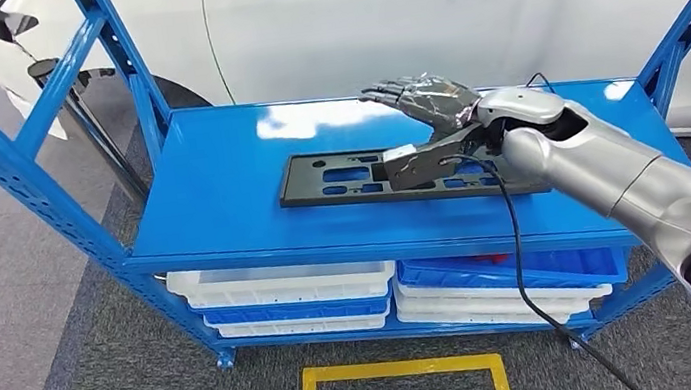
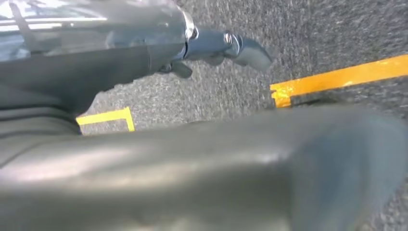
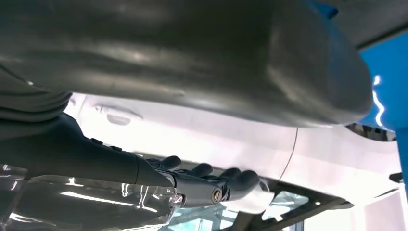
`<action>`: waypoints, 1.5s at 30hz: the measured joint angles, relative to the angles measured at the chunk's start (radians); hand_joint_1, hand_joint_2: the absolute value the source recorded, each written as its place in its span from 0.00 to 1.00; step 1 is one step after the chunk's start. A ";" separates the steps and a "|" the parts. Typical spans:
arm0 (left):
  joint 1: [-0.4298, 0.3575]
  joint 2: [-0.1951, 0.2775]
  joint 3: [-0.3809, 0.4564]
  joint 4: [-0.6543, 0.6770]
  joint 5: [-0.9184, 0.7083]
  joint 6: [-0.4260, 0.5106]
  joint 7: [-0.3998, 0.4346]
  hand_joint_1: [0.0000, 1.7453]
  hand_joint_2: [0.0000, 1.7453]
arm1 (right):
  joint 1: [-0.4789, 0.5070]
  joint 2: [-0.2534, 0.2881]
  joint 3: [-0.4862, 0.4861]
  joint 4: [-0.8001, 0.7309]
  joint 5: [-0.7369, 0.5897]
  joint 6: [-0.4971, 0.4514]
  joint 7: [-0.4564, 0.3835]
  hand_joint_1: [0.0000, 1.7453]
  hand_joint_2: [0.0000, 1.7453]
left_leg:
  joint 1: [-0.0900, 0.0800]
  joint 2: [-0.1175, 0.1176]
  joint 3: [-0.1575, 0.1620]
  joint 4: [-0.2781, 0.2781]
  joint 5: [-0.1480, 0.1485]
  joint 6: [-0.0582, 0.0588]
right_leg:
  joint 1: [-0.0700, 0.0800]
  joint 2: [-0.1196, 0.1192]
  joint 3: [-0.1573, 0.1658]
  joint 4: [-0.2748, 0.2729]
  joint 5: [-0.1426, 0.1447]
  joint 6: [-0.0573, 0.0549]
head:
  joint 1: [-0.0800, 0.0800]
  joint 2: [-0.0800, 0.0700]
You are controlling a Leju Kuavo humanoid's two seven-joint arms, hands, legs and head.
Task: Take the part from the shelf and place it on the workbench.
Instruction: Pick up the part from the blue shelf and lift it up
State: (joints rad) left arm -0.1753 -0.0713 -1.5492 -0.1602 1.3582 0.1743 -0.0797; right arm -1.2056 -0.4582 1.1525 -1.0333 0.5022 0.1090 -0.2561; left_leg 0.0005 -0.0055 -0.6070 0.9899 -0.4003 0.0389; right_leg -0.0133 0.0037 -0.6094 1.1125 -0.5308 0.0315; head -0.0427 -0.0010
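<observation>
One black part [image 1: 409, 174] lies flat on the blue shelf [image 1: 220, 191] top, right of centre. Right hand [image 1: 429, 129] hovers over it, fingers spread, holding nothing, thumb low by the near edge. Risk: flat plate gives little purchase, could slide or tip.

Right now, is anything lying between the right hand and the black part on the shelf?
Nothing. In the head view the right hand hovers over the black part, fingers spread; only bare blue shelf top surrounds the part.
</observation>
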 joint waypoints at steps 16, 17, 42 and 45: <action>0.003 0.000 0.000 0.000 0.004 0.002 0.001 0.00 0.00 | -0.001 -0.001 0.009 0.019 0.008 0.017 0.007 0.00 0.25 | 0.001 0.000 -0.070 0.188 -0.118 -0.048 | -0.002 -0.003 0.002 -0.103 0.106 -0.040 | 0.000 0.000; 0.004 0.000 0.000 0.000 0.004 0.002 0.001 0.00 0.00 | -0.001 -0.001 0.012 0.022 0.011 0.018 0.008 0.00 0.50 | 0.003 0.000 -0.103 0.256 -0.144 -0.051 | -0.001 -0.003 0.003 -0.103 0.105 -0.042 | 0.000 0.000; 0.009 -0.006 0.000 0.000 -0.005 0.002 -0.003 0.00 0.00 | 0.098 0.206 0.024 0.568 0.072 -0.198 -0.014 0.00 1.00 | -0.003 -0.002 0.007 0.020 -0.024 -0.028 | -0.001 -0.001 0.000 -0.098 0.103 -0.016 | 0.000 0.000; 0.011 -0.006 0.000 0.000 0.000 0.002 -0.005 0.00 0.00 | 0.101 0.230 0.024 0.597 0.082 -0.197 -0.011 0.00 1.00 | 0.002 -0.001 -0.020 0.082 -0.065 -0.045 | -0.005 -0.004 0.003 -0.104 0.108 -0.034 | 0.000 0.000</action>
State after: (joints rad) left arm -0.1648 -0.0770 -1.5492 -0.1602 1.3583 0.1768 -0.0851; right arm -1.1050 -0.2278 1.1760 -0.4359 0.5840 -0.0879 -0.2667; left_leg 0.0020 -0.0067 -0.6268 1.0721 -0.4657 -0.0059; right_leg -0.0185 0.0000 -0.6059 1.0090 -0.4232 -0.0028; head -0.0427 -0.0010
